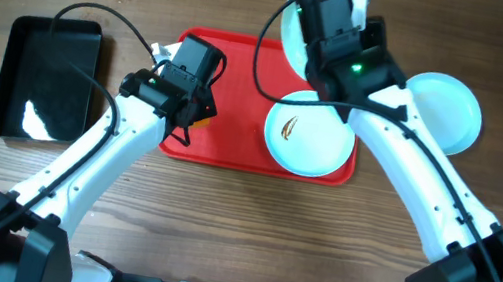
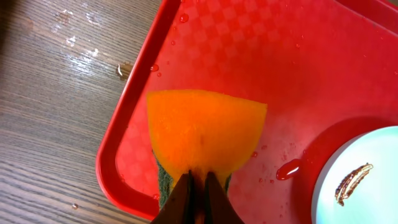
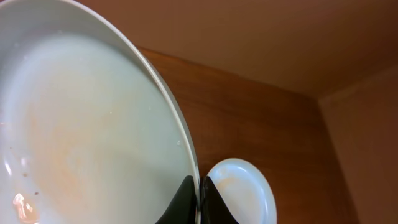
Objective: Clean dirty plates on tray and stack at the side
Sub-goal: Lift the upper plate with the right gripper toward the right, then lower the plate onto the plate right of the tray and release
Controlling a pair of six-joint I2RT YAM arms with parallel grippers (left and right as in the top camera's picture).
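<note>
Above the far edge of the tray [image 1: 236, 108], one plate [image 3: 93, 124] is pinched by its rim in the closed right claw [image 3: 199, 186]; stiff, glossy, probably wet, so slippery. A sponge [image 2: 205, 130] is clamped in the left claw [image 2: 198, 186]. A smeared plate [image 1: 308, 135] lies on the tray, another plate [image 1: 444, 111] beside it

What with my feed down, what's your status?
Left gripper shut on sponge, tray corner. Right gripper shut on lifted plate. Smeared plate on tray; third plate aside. Nothing blocking.
</note>
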